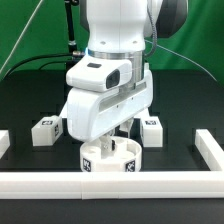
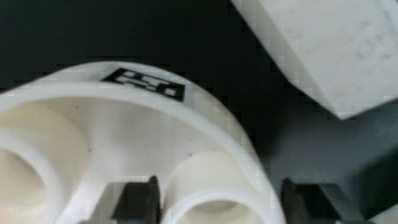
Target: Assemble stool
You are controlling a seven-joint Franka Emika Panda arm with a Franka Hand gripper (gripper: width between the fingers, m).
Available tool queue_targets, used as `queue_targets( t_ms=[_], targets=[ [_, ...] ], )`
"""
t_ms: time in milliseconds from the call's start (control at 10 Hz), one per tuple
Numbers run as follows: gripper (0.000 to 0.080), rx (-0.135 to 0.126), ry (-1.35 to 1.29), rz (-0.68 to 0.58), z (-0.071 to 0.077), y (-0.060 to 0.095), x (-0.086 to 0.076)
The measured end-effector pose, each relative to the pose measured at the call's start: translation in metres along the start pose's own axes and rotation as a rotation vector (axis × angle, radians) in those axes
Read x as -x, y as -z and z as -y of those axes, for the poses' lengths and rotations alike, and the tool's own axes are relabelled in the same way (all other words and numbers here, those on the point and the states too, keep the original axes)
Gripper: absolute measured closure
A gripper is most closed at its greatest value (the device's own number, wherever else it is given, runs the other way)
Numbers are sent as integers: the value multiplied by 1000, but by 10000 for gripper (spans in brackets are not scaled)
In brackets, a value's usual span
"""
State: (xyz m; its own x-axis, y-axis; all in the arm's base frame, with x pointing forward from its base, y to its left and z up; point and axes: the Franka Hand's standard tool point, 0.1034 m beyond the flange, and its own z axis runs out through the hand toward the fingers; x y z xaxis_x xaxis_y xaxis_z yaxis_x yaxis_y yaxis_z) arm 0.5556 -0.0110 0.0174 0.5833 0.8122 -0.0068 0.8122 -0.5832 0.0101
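Observation:
The white round stool seat [image 1: 108, 160] lies on the black table near the front rail, with tags on its side wall. My gripper [image 1: 116, 141] hangs straight over it, its fingers reaching down into the seat. In the wrist view the gripper [image 2: 228, 205] is shut on a curved part of the seat [image 2: 107, 120]. One dark finger [image 2: 135, 202] sits in a hollow of the seat and the other outside it. One blocky leg [image 1: 45, 130] lies toward the exterior view's left and another [image 1: 152, 129] toward its right. A white block [image 2: 329, 50], probably a leg, lies close to the seat.
A long white rail [image 1: 110, 183] runs along the table's front, with side rails running back at the exterior view's left [image 1: 3, 143] and right [image 1: 207, 150]. Black cables hang behind the arm.

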Motion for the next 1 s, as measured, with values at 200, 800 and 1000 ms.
queue_targets(
  t_ms=[200, 800, 1000],
  targets=[
    [475, 0, 0, 0, 0, 0, 0],
    [475, 1, -21, -54, 19, 1, -88],
    [475, -7, -55, -54, 34, 2, -116]
  ],
)
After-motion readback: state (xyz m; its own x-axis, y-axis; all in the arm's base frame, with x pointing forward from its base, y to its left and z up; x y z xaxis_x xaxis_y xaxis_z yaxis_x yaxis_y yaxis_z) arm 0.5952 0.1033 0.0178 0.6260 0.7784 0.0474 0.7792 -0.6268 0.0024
